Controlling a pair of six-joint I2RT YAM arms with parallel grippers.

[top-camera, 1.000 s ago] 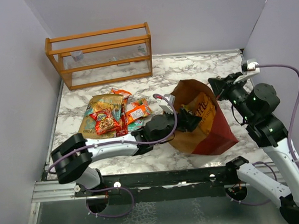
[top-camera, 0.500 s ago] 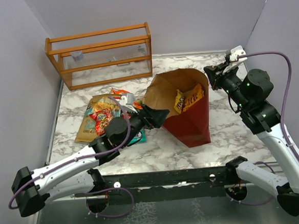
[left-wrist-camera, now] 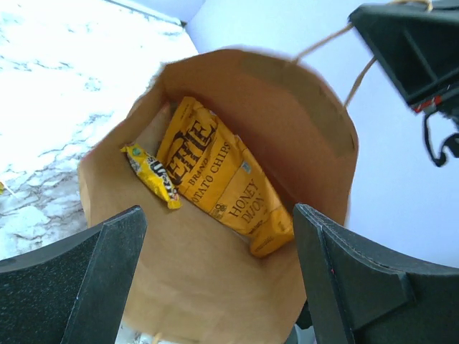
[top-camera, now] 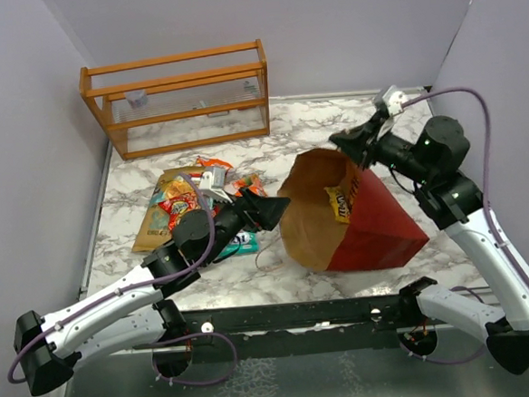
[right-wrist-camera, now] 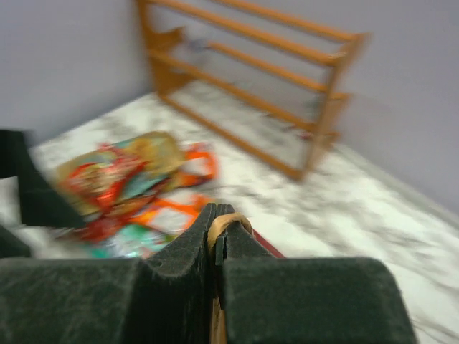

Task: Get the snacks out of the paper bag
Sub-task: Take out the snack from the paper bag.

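The paper bag (top-camera: 375,227), dark red outside and brown inside (left-wrist-camera: 208,287), lies tilted with its mouth facing left. My right gripper (top-camera: 350,143) is shut on its cord handle (right-wrist-camera: 228,223) and holds the bag's top edge up. My left gripper (top-camera: 276,207) stands open just outside the mouth, its fingers (left-wrist-camera: 79,287) either side of the opening and touching nothing. Inside lie a large yellow chips packet (left-wrist-camera: 222,179) and a small yellow packet (left-wrist-camera: 152,175), also seen from above (top-camera: 339,202). More snacks (top-camera: 193,208) are piled on the marble to the left.
An orange wooden rack (top-camera: 178,100) stands at the back left, against the wall. Purple walls close the table on the left, back and right. My right gripper (left-wrist-camera: 412,50) hangs above the bag's far rim in the left wrist view.
The right gripper swung left with the handle, tipping the bag from upright so its mouth faces left. The left arm drew back out of the bag and its jaws widened.
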